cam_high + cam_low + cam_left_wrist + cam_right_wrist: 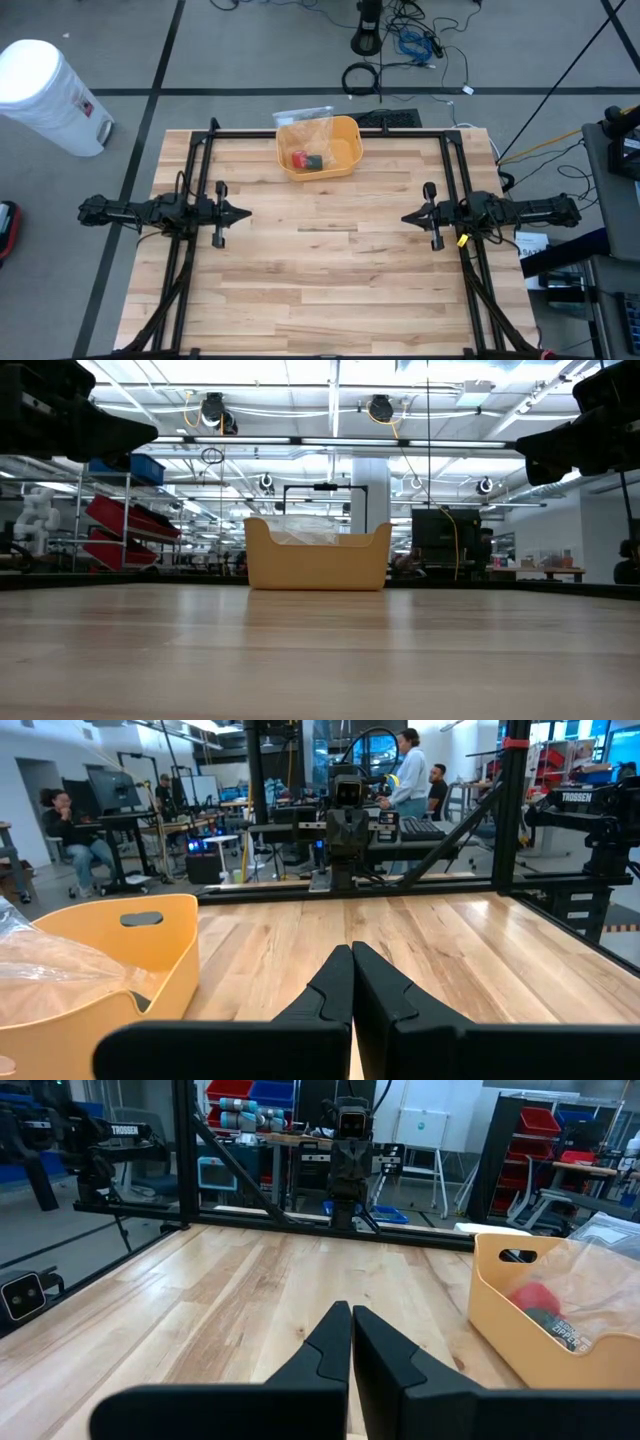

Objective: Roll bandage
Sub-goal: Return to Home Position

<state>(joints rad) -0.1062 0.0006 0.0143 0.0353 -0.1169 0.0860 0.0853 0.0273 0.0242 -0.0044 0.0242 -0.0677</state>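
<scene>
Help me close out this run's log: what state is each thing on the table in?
Yellow plastic bin: upright at the table's far edge, holding the bag.
Transparent zip bag: in the bin, top poking above its rim; seal not readable.
Red bandage roll: inside the bag.
Left hand: shut, empty, above the table's left side.
Right hand: shut, empty, above its right side.

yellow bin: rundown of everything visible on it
The yellow bin is a rounded rectangular tub, plastic by its look, with a slot handle cut in each end wall. It stands upright on the wooden table, top-middle in the high view. A transparent zip bag with the red bandage inside lies in it, its top poking above the rim. Nothing else touches it.
</scene>
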